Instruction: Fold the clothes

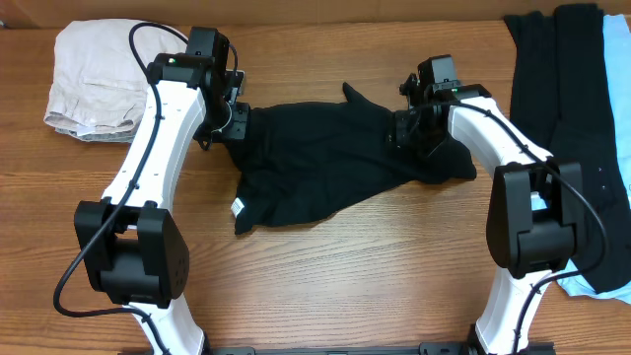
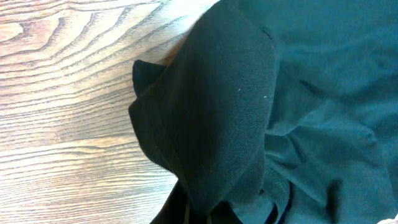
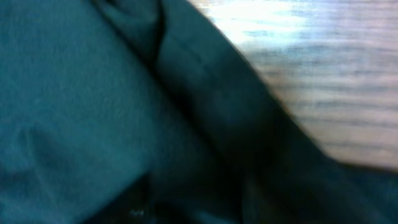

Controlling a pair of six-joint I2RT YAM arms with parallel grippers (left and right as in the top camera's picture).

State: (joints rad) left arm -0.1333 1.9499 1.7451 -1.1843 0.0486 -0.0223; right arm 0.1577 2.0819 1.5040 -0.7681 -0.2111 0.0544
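A black garment (image 1: 325, 163) with a small white label (image 1: 238, 207) lies crumpled in the middle of the wooden table. My left gripper (image 1: 234, 124) is at its left edge, shut on a fold of the black cloth (image 2: 217, 106), which rises bunched from the jaws in the left wrist view. At the garment's right end is my right gripper (image 1: 407, 130), low on the fabric. In the right wrist view, dark blurred cloth (image 3: 93, 112) covers the jaws, so how they stand does not show.
A pale beige garment (image 1: 94, 79) lies folded at the back left. Black clothes (image 1: 552, 99) and a light-blue one (image 1: 618, 89) are piled along the right edge. Bare wood (image 1: 355, 266) shows in front of the black garment.
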